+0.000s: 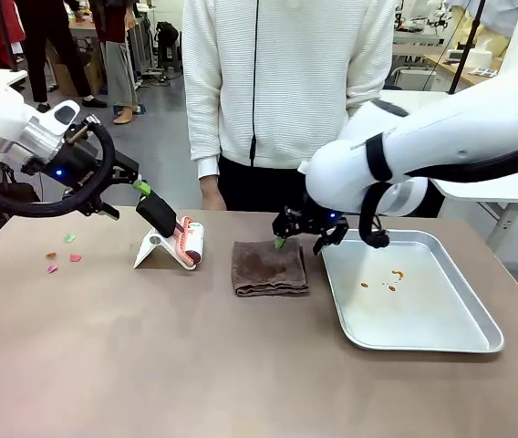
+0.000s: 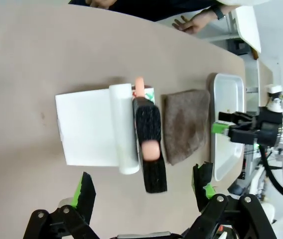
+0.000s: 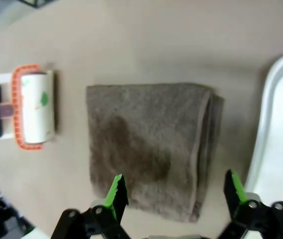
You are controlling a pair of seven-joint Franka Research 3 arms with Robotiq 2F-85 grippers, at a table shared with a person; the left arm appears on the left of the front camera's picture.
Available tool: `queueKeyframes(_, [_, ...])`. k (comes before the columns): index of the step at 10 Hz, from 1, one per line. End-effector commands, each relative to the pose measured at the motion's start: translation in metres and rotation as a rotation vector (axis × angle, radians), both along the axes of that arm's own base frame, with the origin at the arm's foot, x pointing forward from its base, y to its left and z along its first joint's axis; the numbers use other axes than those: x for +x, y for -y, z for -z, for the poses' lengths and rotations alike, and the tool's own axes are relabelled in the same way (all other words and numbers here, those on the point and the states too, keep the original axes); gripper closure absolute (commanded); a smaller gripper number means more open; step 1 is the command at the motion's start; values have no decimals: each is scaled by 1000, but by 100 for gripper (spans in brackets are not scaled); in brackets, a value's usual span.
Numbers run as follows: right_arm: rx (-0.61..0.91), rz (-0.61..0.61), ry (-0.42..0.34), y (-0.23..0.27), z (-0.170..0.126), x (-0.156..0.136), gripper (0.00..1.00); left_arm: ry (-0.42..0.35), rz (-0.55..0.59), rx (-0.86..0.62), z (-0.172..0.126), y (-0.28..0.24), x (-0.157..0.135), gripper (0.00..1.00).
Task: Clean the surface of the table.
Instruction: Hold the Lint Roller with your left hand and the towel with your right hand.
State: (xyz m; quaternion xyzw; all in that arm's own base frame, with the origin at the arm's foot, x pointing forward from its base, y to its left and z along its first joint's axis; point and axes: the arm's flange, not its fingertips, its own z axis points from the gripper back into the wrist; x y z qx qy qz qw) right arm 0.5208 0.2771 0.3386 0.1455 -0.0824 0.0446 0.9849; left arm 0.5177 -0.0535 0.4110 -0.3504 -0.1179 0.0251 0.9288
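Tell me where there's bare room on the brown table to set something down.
The whole near strip of the table, in front of the lint roller, cloth and tray, is bare. So is the gap between the coloured scraps and the roller. The far middle is crowded.

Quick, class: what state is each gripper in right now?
Left gripper: open, empty, near the black-handled white lint roller.
Right gripper: open, empty, above the folded brown towel.

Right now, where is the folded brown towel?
Front view: the brown towel lies on the table, between the lint roller at left and the metal tray at right.
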Motion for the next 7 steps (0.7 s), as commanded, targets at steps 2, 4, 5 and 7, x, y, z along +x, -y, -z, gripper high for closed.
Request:
queueKeyframes(2, [-89, 34, -84, -35, 6, 19, 0, -13, -23, -46, 3, 11, 14, 0])
queueKeyframes(4, [-102, 31, -114, -36, 12, 18, 0, -15, -15, -37, 6, 17, 18, 0])
queueKeyframes(5, [-130, 50, -121, -36, 15, 17, 0, -13, -11, -36, 7, 20, 20, 0])
queueKeyframes(7, [-185, 86, -107, -36, 20, 15, 0, -14, -8, -24, 11, 22, 22, 0])
